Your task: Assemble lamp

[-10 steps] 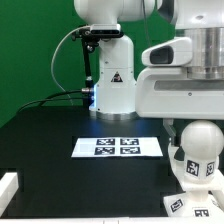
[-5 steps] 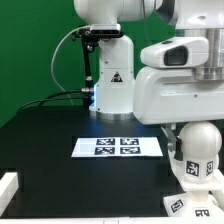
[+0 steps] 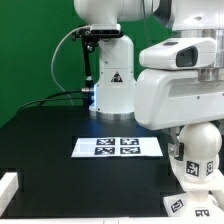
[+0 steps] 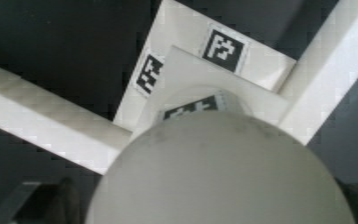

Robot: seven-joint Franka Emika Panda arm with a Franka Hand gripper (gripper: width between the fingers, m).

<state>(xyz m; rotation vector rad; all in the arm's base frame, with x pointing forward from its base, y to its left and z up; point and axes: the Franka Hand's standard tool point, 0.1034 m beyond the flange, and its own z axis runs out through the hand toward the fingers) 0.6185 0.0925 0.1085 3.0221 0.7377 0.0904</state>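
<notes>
One upright bulb (image 3: 205, 145) is standing straight beneath the claw (image 4: 194, 205), round head toward it; its grip I cannot tell.

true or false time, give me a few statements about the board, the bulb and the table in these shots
1. The marker board lies flat on the black table. True.
2. The backdrop is red. False: it is green.
3. The bulb has a rounded white head that fills much of the wrist view. True.
4. The lamp shade rests on the marker board. False: no shade is on the board.
</notes>
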